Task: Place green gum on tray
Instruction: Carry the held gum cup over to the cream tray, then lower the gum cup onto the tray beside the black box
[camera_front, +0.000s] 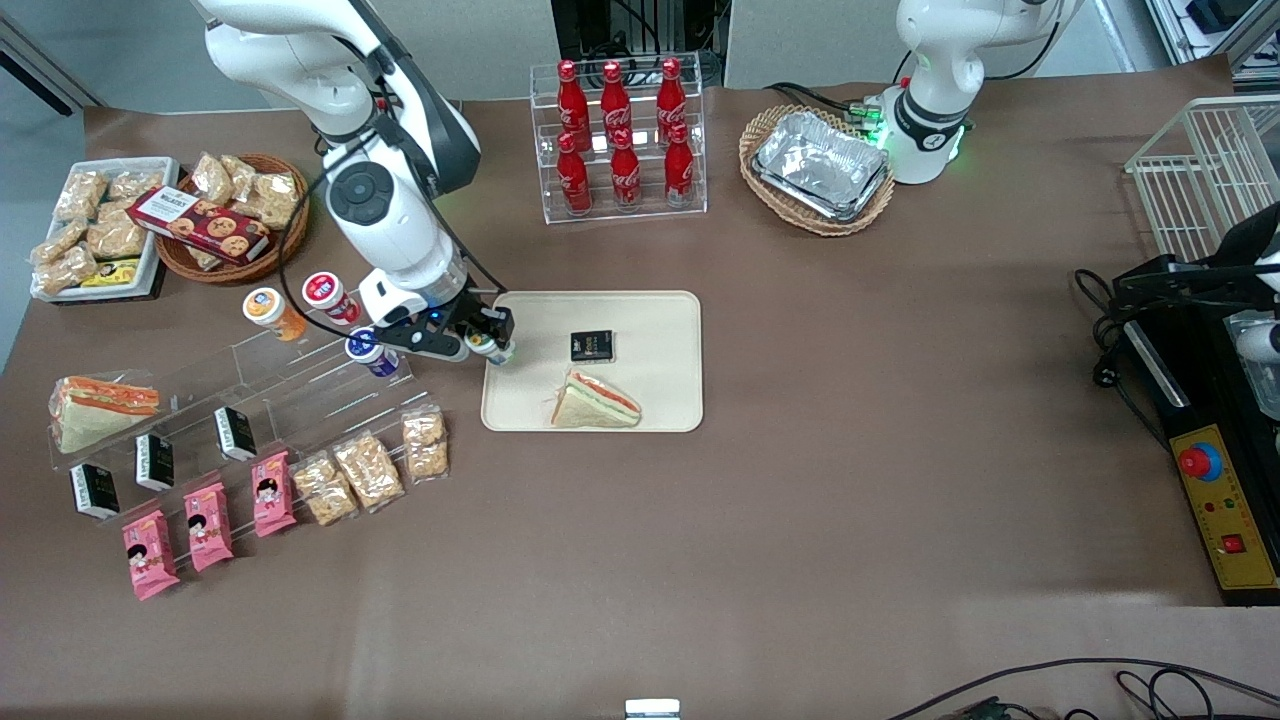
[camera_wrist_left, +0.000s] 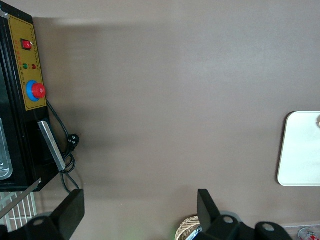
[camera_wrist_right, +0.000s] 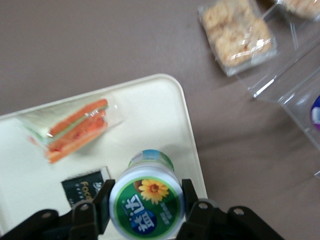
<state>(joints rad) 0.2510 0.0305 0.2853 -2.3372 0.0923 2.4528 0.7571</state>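
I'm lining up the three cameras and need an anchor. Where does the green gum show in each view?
Front view: the green gum is held in the gripper at the tray's edge toward the working arm's end.
Right wrist view: the green gum, lid toward the camera, sits clamped between the fingers above the tray's rim.
Left wrist view: not in it.
Shared landmark: the cream tray shows in all three.

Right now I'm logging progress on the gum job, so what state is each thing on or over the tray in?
hand: shut on the green gum, over the tray edge nearest the acrylic rack.
green gum: gripped, held above the tray, not released.
tray: flat on the table, partly filled.
sandwich: wrapped, lying on the tray.
black packet: flat on the tray, apart from the sandwich.
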